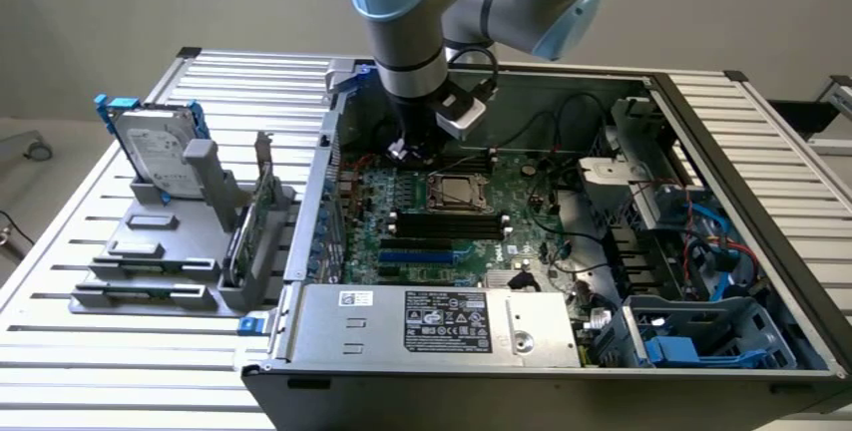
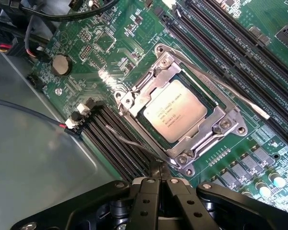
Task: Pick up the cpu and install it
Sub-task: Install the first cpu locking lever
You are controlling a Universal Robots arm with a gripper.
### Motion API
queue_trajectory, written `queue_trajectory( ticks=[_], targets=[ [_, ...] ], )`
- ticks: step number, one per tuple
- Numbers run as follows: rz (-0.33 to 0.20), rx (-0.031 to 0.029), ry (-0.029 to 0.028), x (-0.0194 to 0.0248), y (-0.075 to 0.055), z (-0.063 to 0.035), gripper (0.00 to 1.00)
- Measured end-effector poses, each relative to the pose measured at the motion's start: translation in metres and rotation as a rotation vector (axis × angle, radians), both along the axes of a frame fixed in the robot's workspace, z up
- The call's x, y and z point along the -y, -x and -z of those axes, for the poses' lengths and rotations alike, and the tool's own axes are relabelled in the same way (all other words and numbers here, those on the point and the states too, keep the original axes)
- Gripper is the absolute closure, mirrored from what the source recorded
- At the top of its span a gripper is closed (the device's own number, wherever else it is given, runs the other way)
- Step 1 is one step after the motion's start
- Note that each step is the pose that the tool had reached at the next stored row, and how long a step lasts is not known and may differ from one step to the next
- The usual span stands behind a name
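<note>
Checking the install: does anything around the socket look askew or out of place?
The cpu lies flat and square in the socket frame. Two thin levers jut out past the frame, seemingly unlatched.

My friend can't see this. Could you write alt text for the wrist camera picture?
A silvery square cpu sits inside the metal-framed socket of a green motherboard, with rows of black memory slots on either side. The black gripper, its fingers shut, points at the board with its tips near one corner of the socket.
</note>
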State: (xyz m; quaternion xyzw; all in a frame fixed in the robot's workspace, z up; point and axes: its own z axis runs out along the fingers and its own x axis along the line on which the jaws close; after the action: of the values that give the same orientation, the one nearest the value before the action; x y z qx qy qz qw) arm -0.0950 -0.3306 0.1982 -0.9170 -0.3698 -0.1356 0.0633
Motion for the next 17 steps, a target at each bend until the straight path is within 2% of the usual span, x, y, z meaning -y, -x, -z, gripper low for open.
queue_trajectory(
  ticks=[9, 17],
  targets=[
    [0.000, -0.0001, 0.0023, 0.0000, -0.0027, 0.0023, 0.89],
    [0.000, -0.0001, 0.0071, 0.0000, -0.0058, 0.0039, 0.89]
  ],
)
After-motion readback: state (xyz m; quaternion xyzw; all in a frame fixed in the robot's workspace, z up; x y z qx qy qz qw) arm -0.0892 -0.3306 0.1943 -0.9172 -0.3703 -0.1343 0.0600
